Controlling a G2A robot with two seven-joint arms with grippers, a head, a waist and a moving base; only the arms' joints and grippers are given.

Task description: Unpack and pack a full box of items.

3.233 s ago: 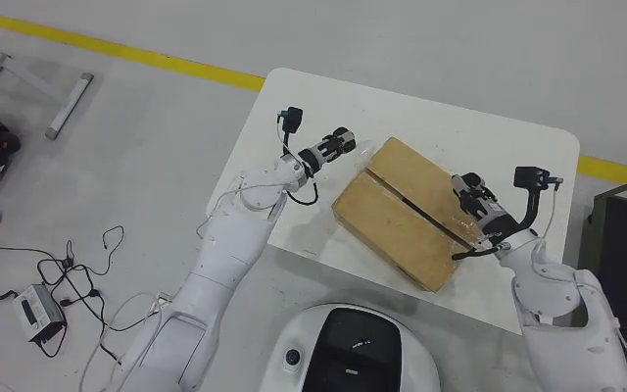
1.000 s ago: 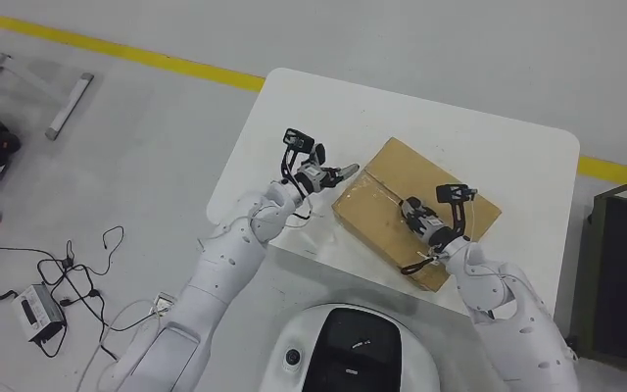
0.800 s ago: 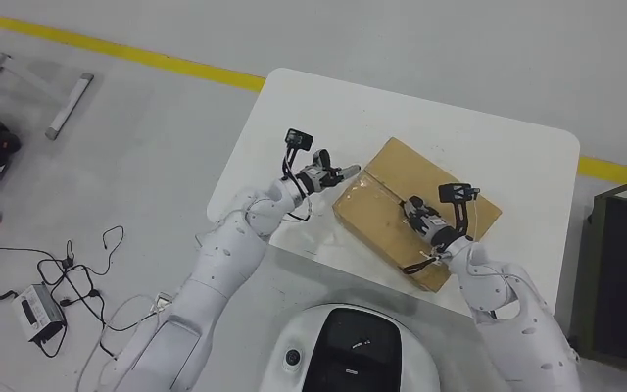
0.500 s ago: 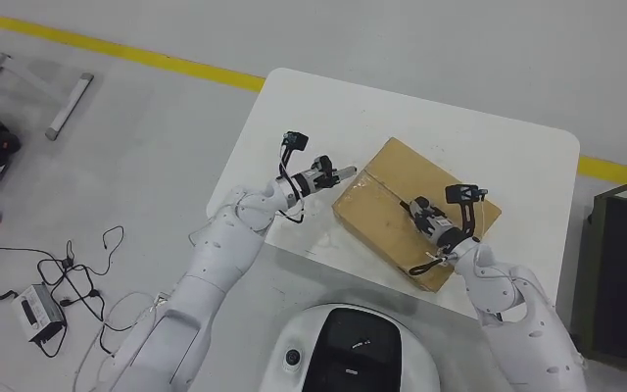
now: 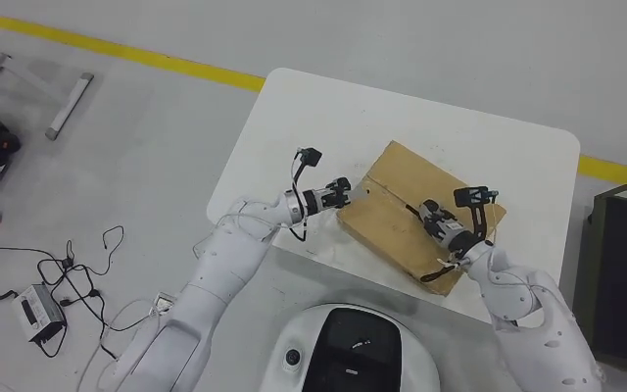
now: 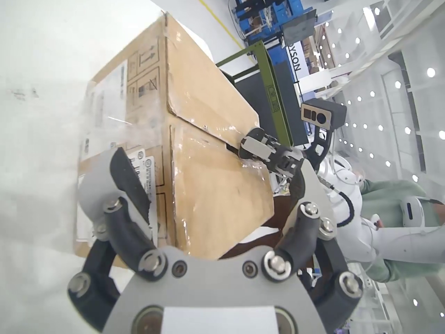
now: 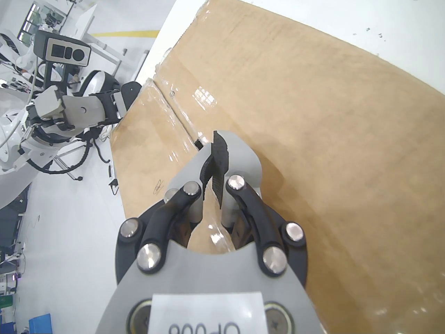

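A taped cardboard box point(image 5: 397, 220) lies closed on the white table point(image 5: 323, 108), with a clear tape seam running along its top. My left gripper point(image 5: 345, 191) is at the box's end nearest the table's left side. In the left wrist view it point(image 6: 212, 179) is open, its fingers point(image 6: 121, 175) spread on either side of the box point(image 6: 208, 105) corner. My right gripper point(image 5: 428, 209) rests on the box top at the seam. In the right wrist view its tips point(image 7: 217, 156) are shut together just above the tape on the box point(image 7: 295, 105).
The box takes up the right-hand middle of the table; bare tabletop lies behind it and to its left. A green cart point(image 5: 609, 245) stands off the table's right edge. Cables point(image 5: 69, 284) lie on the floor at the left.
My left gripper has come down to the box's end and stands open around its corner. My right gripper has slid along the seam towards the right. The box has shifted slightly.
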